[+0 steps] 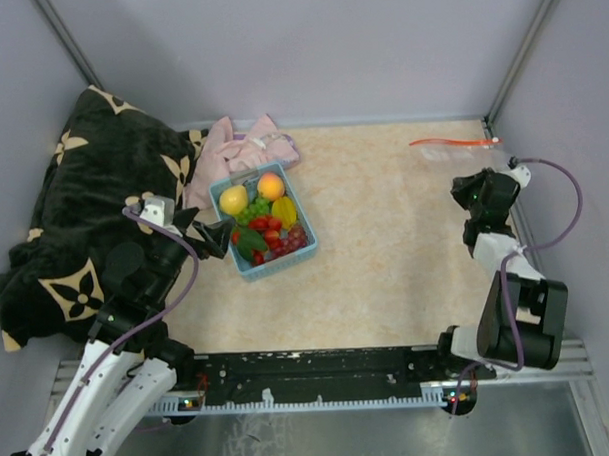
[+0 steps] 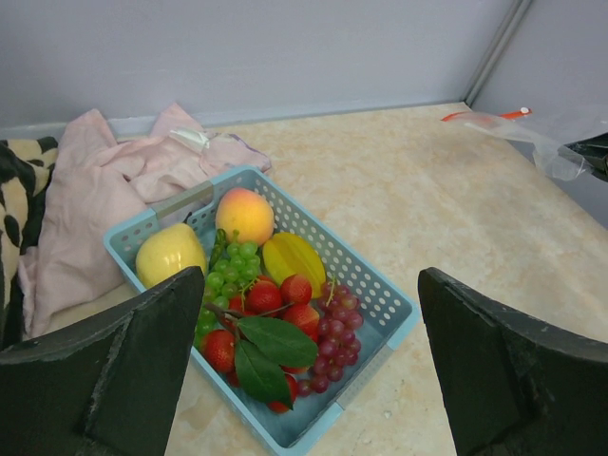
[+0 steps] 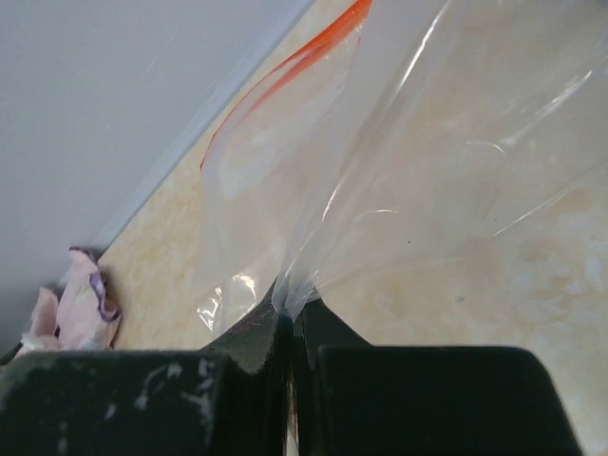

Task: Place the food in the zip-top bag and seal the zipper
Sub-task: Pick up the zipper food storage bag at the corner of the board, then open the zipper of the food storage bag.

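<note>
The food lies in a light-blue basket [image 1: 305, 250]: yellow pear [image 2: 171, 253], orange peach [image 2: 244, 215], yellow piece [image 2: 294, 258], red berry cluster [image 2: 281, 303], green grapes [image 2: 228, 267], dark-red grapes [image 2: 334, 332] and green leafy piece [image 2: 272, 350]. My left gripper [image 1: 217, 234] is open, just left of the basket; its fingers [image 2: 104, 370] frame the basket's near corner. The clear zip-top bag [image 1: 462, 154] is held up at the far right, its red-orange zipper [image 1: 452, 141] along the far edge. My right gripper [image 3: 296, 309] is shut on a pinched fold of the bag [image 3: 399, 171].
A pink cloth [image 1: 237, 150] lies behind the basket. A black patterned blanket [image 1: 74, 216] fills the left side. Grey walls close the back and sides. Beige table surface [image 1: 385, 245] spreads between basket and bag.
</note>
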Controlling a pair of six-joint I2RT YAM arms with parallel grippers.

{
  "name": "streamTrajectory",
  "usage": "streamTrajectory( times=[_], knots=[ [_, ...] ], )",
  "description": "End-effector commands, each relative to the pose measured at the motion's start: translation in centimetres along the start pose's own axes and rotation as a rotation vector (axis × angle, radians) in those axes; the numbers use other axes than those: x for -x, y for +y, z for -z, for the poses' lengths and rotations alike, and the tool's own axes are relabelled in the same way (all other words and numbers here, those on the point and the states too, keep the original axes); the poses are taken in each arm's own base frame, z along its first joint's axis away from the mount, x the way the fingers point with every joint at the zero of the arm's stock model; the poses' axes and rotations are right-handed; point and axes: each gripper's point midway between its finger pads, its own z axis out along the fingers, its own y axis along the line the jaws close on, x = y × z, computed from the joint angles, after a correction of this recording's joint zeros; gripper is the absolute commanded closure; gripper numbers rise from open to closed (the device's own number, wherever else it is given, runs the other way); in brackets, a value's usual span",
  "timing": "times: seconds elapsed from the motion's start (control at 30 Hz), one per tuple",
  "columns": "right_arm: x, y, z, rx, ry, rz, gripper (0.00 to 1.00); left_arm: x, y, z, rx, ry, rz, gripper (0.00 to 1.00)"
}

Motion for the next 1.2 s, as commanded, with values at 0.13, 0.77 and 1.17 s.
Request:
streamTrajectory(
  times=[0.13,0.77,1.17],
  knots=[
    [0.2,5.7,7.2,0.293,0.026,0.129,1.00,1.2,-2.6,0.2,-0.092,0.031,0.126,0.00],
    [-7.5,11.8,18.1,0.837,0.185,0.313,1.00,-4.4,-7.2,-2.1,-0.319,0.241,0.375,0.00],
    [-9.9,13.0,22.5,1.092,0.197,0.396,1.00,-7.1,-8.3,-4.0,-0.381,0.323,0.468,0.00]
  ],
)
